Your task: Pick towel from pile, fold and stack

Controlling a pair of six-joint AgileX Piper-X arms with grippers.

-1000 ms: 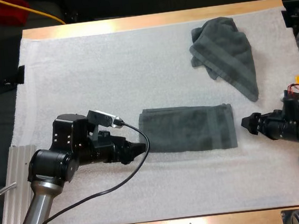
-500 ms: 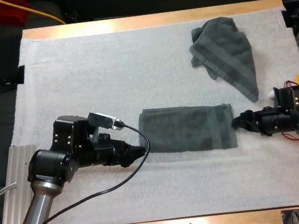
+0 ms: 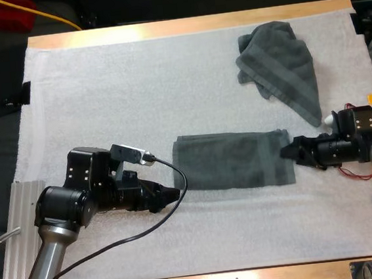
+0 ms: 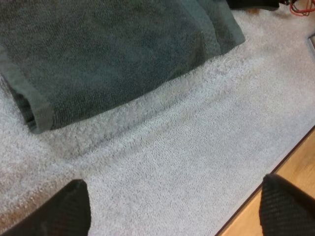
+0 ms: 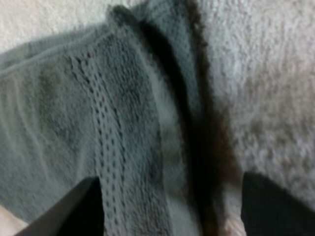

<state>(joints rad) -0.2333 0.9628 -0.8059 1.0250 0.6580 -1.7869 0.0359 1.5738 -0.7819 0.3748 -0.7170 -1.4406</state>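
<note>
Folded towel point(image 3: 233, 160) lies flat as a long dark grey-green strip near the middle of the white mat point(image 3: 135, 91), its long sides running from left to right across the wooden table point(image 3: 188, 26). The crumpled towel point(image 3: 283, 67) sits well apart from it, toward the far right of the mat, bunched at the top and trailing to a point on the near side.

The left gripper point(image 3: 171, 195) is high over the mat just beside the folded towel's near left corner, apart from the cloth. In the left wrist view its two black fingers point(image 4: 64, 206) are spread wide with only bare mat between them, and the towel's hemmed corner lies a little ahead of them.

The right gripper point(image 3: 286, 152) is at the folded towel's right short end. In the right wrist view its fingers point(image 5: 74, 206) stand apart, one over the towel's ribbed hem and the other over the mat beside it, so the layered edge lies between them. They do not pinch the cloth; whether the tips rest on it is hard to tell, perhaps just above it
</note>
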